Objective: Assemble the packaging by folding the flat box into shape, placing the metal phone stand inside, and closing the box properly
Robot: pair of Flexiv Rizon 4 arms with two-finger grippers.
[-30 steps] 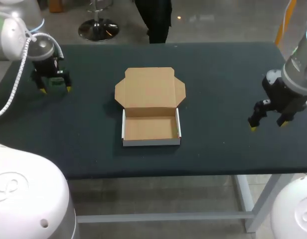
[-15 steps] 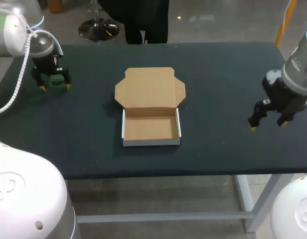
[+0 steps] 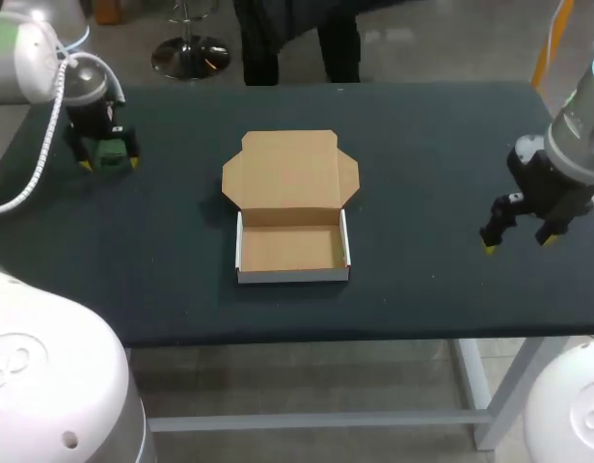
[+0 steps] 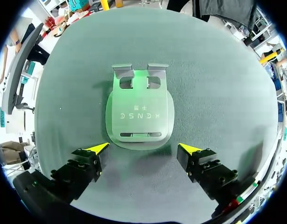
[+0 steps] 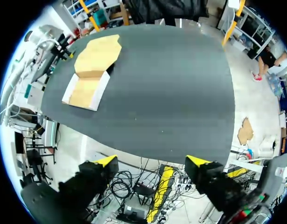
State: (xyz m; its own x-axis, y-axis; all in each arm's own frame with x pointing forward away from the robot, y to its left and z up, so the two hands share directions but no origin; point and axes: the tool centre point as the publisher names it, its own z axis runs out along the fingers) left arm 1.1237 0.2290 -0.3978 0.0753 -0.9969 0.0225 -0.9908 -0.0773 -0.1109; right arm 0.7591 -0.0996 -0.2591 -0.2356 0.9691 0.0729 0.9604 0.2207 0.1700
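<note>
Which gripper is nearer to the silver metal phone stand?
Left. The left gripper, open, is right above the silver metal phone stand. The right gripper is far off, beyond the brown cardboard box.

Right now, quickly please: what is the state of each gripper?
Left gripper: open, holding nothing; phone stand lies ahead of it.
Right gripper: open, empty.
</note>
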